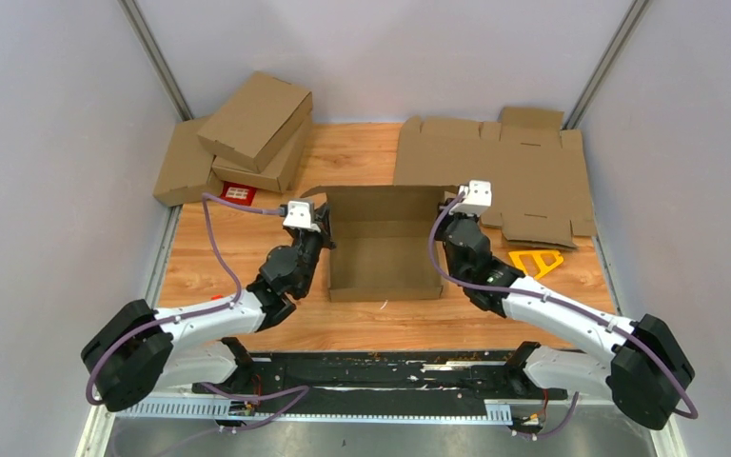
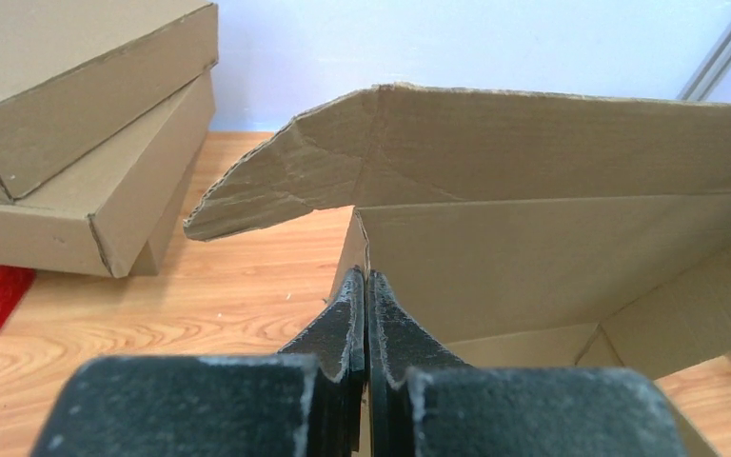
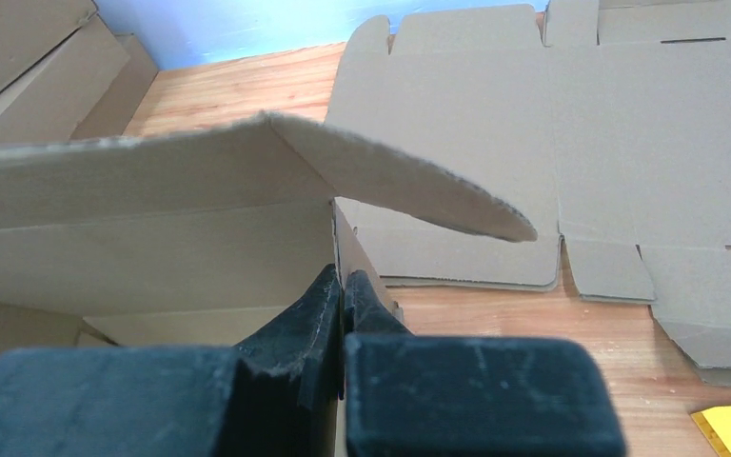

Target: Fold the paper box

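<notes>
paper box (image 1: 385, 252) sits half-formed at centre of tabletop (image 1: 247, 267), back panel upright. left tool (image 2: 366, 286) pinches its left wall tight; right tool (image 3: 341, 281) pinches its right wall tight.

Cardbd box stack (image 1: 247, 133), flat blanks (image 1: 504, 171)

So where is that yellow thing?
In the top view the yellow thing lies on the right side of the table, just in front of the flat cardboard sheet and right of the half-folded box.
</notes>
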`<state>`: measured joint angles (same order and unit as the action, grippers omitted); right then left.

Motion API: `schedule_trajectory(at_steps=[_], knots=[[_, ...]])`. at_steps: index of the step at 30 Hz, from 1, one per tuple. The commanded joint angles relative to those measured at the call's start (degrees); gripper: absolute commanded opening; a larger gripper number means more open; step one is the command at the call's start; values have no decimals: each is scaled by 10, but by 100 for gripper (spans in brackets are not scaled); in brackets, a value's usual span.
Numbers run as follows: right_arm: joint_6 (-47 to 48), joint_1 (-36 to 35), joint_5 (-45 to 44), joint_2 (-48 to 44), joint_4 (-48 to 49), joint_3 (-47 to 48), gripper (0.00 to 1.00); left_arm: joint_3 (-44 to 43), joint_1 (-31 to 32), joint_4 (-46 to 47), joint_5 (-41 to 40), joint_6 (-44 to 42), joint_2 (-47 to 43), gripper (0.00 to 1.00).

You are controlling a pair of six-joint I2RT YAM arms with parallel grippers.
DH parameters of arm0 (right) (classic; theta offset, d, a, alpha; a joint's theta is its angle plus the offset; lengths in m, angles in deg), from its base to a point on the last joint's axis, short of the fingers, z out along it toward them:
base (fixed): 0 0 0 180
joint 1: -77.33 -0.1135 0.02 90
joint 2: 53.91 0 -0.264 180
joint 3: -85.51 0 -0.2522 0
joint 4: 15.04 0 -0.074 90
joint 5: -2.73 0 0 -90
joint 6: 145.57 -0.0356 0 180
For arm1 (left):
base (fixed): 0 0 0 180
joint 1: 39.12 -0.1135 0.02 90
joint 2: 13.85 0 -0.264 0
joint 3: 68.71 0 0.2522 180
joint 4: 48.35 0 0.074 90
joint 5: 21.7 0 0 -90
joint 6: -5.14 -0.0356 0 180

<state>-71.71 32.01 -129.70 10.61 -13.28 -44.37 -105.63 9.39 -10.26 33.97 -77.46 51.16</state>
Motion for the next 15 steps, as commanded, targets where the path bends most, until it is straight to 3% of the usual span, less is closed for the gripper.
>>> schedule_trajectory(at_steps=[1,8,15], knots=[[-1,-13,83,-10,-12,-19,0,12,39,2,-20,26,33,0],[0,-13,107,-43,-70,-41,0,54,53,30,-20,30,29,0],[-25,-13,134,-89,-149,-45,0,45,54,-77,37,48,-18,0]])
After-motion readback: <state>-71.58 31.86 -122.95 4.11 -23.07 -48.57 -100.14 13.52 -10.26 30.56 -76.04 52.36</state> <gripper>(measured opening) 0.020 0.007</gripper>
